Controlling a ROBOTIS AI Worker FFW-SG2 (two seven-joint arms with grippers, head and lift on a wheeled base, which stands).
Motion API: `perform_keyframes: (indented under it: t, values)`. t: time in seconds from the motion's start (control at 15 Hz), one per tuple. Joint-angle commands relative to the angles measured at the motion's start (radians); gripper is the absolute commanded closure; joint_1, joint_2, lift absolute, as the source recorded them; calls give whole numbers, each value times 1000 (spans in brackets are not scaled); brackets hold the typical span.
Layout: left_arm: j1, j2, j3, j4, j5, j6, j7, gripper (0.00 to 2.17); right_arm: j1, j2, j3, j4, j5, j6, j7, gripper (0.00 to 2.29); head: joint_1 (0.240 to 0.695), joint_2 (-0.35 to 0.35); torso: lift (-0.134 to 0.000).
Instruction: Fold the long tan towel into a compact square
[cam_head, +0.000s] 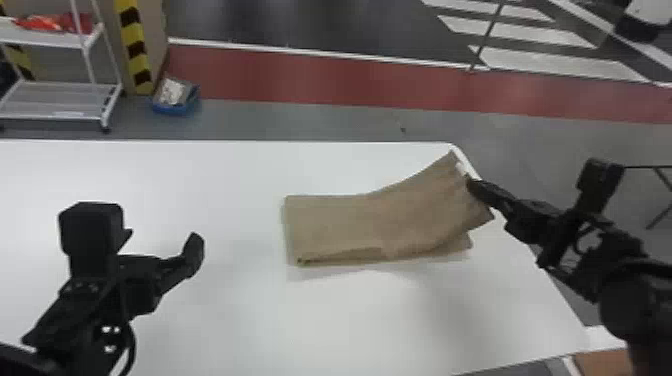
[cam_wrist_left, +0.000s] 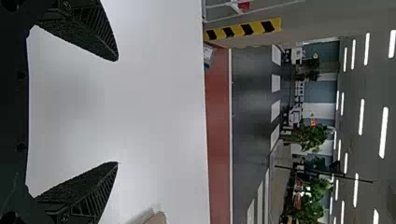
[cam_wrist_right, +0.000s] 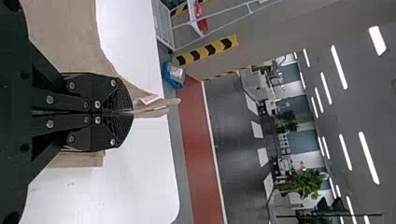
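The tan towel (cam_head: 350, 220) lies folded in a long strip on the right part of the white table, its right end lifted at a slant. My right gripper (cam_head: 472, 185) holds that raised end near the table's right edge. In the right wrist view the right gripper (cam_wrist_right: 126, 112) is shut on the towel (cam_wrist_right: 65, 32), with a corner and a small label poking out past its fingertips. Left of the towel, my left gripper (cam_head: 162, 240) is apart from it above the table. In the left wrist view the left gripper (cam_wrist_left: 116, 112) stands wide open with nothing between its fingers.
The white table (cam_head: 225, 170) extends leftward from the towel, and its right edge runs under the right arm. Beyond it on the floor are a white cart (cam_head: 60, 100), a striped post (cam_head: 135, 50) and a blue bin (cam_head: 175, 97).
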Motion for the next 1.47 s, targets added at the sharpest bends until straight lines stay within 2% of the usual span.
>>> perform_keyframes:
  t: [0.0, 0.07, 0.13, 0.27, 0.4, 0.53, 0.67, 0.87, 1.07, 1.2, 1.4]
  values:
    - [0, -1, -2, 13, 1, 0, 0, 90, -23, -9, 10, 98, 36, -20, 23, 1362, 695, -252, -125]
    - [2, -1, -3, 14, 1, 0, 0, 90, -45, -7, 30, 154, 54, -26, 36, 1349, 695, -259, -125]
    - [2, -1, -5, 14, 1, 0, 0, 90, -63, -7, 49, 197, 77, -26, 36, 1116, 695, -262, -125]
    - [5, 1, -3, 7, 1, 0, 0, 90, -62, 20, 43, 219, 120, -63, 26, -2, 695, -264, -125]
    - [8, 1, 1, 7, -1, 0, 0, 90, -37, 28, 3, 202, 108, -118, 20, 2, 695, -267, -125]
    - [6, 1, -3, 8, -1, 0, 0, 90, 3, 45, -43, 133, 105, -149, -4, 49, 695, -276, -125]
    - [-1, -1, -12, 13, -1, -3, 0, 90, 46, 48, -95, 87, 98, -189, -21, 49, 695, -301, -125]
    - [-21, -6, -38, 26, -1, -9, 2, 90, 101, 46, -138, 70, 60, -226, 11, 49, 695, -339, -125]
    - [-34, -10, -57, 36, -5, -15, 3, 90, 133, 49, -128, 52, 46, -244, 112, 76, 695, -350, -125]
    - [-35, -10, -58, 31, -15, -15, 11, 90, 151, 55, -99, 19, 42, -235, 115, 164, 695, -350, -125]
    - [-28, -9, -60, 20, -10, -12, 11, 90, 168, 95, -60, -31, 46, -235, 115, 194, 695, -328, -125]
